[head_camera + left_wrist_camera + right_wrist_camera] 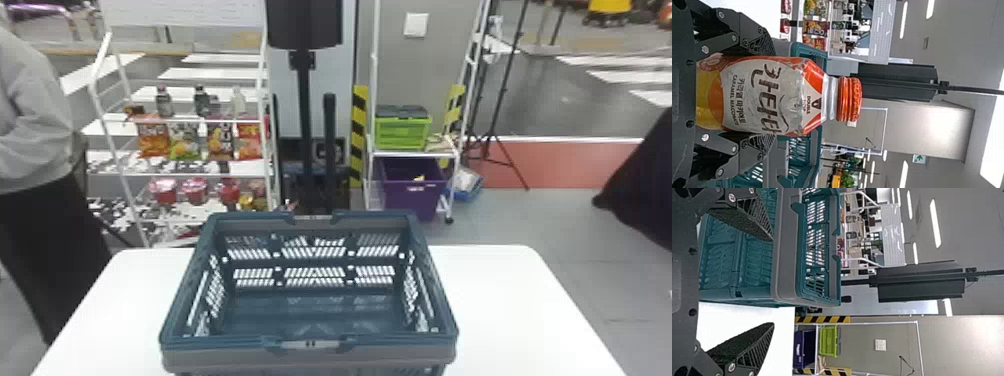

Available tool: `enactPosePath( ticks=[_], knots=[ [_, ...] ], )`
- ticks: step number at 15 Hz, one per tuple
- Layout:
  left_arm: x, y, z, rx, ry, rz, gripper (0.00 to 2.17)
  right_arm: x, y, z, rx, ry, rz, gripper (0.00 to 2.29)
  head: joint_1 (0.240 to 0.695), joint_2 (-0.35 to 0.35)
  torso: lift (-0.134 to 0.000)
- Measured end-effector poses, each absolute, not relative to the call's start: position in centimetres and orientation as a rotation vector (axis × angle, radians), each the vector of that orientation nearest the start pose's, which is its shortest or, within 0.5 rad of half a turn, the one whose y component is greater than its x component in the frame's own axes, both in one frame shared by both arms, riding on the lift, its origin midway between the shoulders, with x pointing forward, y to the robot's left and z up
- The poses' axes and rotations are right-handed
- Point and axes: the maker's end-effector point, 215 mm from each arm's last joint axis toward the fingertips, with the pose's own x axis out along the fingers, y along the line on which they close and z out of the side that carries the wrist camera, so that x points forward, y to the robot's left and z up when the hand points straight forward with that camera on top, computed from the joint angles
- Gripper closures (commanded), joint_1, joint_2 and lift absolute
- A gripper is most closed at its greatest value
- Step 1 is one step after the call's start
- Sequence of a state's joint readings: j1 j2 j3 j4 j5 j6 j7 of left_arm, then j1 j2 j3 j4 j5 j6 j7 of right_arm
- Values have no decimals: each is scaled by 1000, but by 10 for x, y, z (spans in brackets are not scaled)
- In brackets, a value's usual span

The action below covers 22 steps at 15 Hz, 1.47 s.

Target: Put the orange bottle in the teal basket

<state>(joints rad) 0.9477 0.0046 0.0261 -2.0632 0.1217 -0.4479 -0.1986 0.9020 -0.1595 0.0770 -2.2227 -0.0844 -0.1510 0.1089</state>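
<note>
The teal basket (pixel 310 345) stands on the white table, and no bottle lies on its visible floor. In the left wrist view, the orange bottle (pixel 770 96) is held between the fingers of my left gripper (pixel 764 94), one on each side of its body, with its orange cap pointing away from the gripper. Part of the teal basket (pixel 811 55) shows behind the bottle. My right gripper (pixel 772 282) is open in the right wrist view, nothing between its fingers, with the teal basket (pixel 754 293) close beyond it.
The white table (pixel 500 300) extends on both sides of the basket. Behind it are a rack of snacks and bottles (pixel 190 120), a black upright stand (pixel 305 100), and a rack with a green crate (pixel 402 132) and a purple bin (pixel 412 195). A person stands at the left.
</note>
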Motion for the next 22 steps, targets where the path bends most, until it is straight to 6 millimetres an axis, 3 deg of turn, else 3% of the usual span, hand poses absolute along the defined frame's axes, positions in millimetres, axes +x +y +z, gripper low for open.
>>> enactPosePath(
  ticks=[11,15,17,22],
  knots=[
    [291,213,-348,-86,-15,-133,542,314,-165,-350,44,110,263,127,499,0,0],
    [298,212,-314,-66,-67,-143,542,314,-165,-351,43,113,263,127,499,0,0],
    [310,208,-292,-47,-82,-156,542,313,-165,-353,43,116,263,127,499,0,0],
    [366,201,-273,-36,-17,-176,529,313,-166,-356,42,121,258,127,499,0,0]
  ],
)
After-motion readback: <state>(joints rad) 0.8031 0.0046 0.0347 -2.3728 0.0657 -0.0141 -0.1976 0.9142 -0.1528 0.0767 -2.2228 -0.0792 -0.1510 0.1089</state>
